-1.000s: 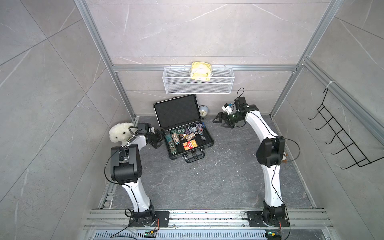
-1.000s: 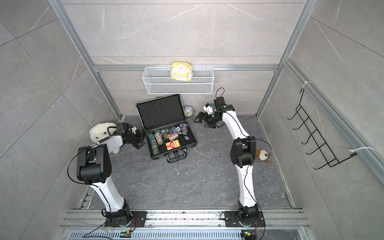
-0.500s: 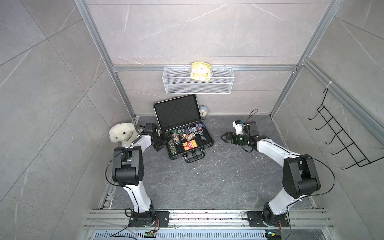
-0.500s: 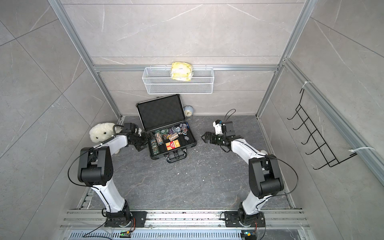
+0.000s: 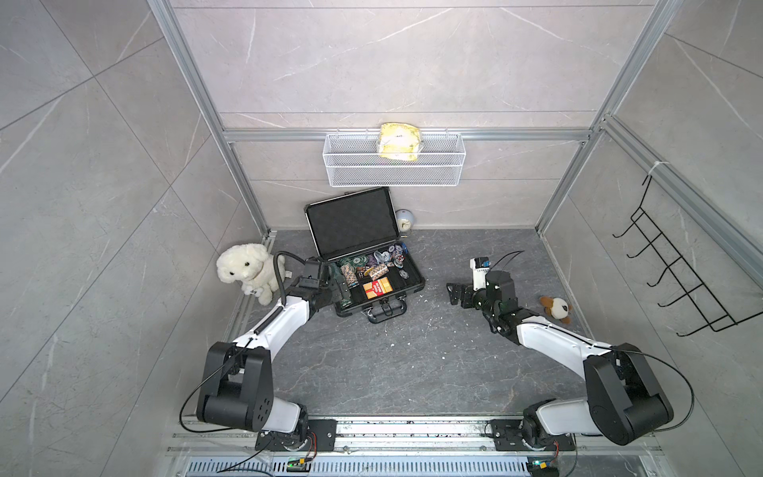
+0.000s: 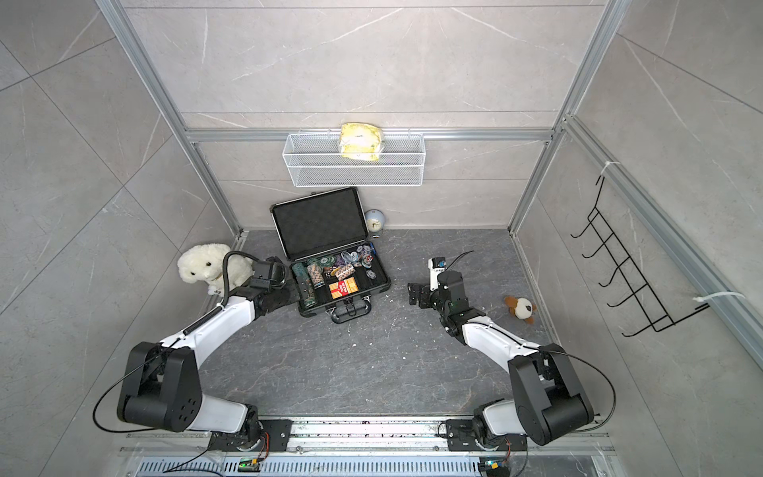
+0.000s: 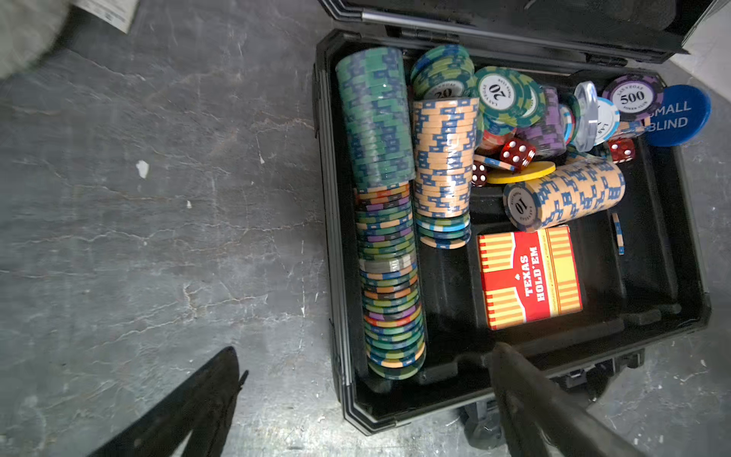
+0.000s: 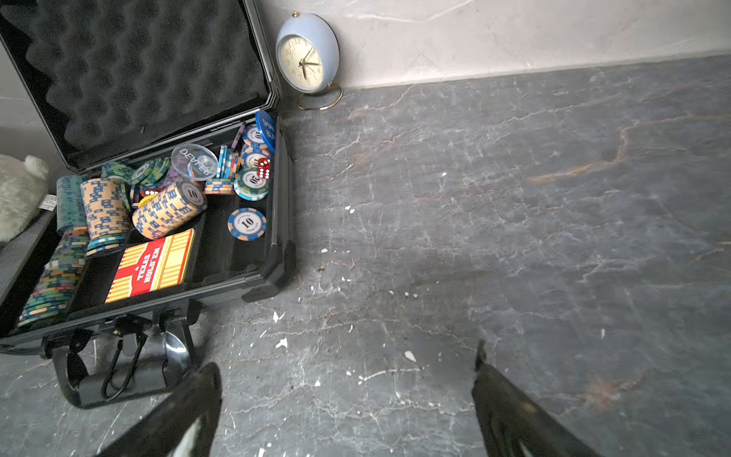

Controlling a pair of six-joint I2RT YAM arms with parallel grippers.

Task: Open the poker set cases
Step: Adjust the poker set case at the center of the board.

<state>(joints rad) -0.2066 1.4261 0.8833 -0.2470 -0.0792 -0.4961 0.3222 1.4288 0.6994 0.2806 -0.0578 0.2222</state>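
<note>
The poker set case (image 5: pixel 351 223) (image 6: pixel 320 225) stands open at the back of the floor, its foam-lined lid (image 8: pixel 150 71) upright. Its tray (image 7: pixel 332 237) holds chip stacks (image 7: pixel 379 118), red dice and a red card deck (image 7: pixel 530 277). The black handle (image 5: pixel 386 312) points forward. My left gripper (image 5: pixel 336 289) (image 6: pixel 294 294) (image 7: pixel 366 350) is open at the case's left front corner, with one finger over the floor and one over the tray's front edge. My right gripper (image 5: pixel 454 294) (image 6: pixel 415 294) (image 8: pixel 345 358) is open and empty, low over bare floor to the right of the case.
A white plush dog (image 5: pixel 247 270) sits left of the case, close to my left arm. A small brown plush (image 5: pixel 555 307) lies by my right arm. A blue clock (image 8: pixel 306 55) stands against the back wall. A wire basket (image 5: pixel 394 165) and hook rack (image 5: pixel 677 272) hang on the walls.
My right arm has swung from beside the raised lid at the back down to the floor right of the case. My left arm has risen slightly and drawn back toward its base, its gripper still at the case's left end.
</note>
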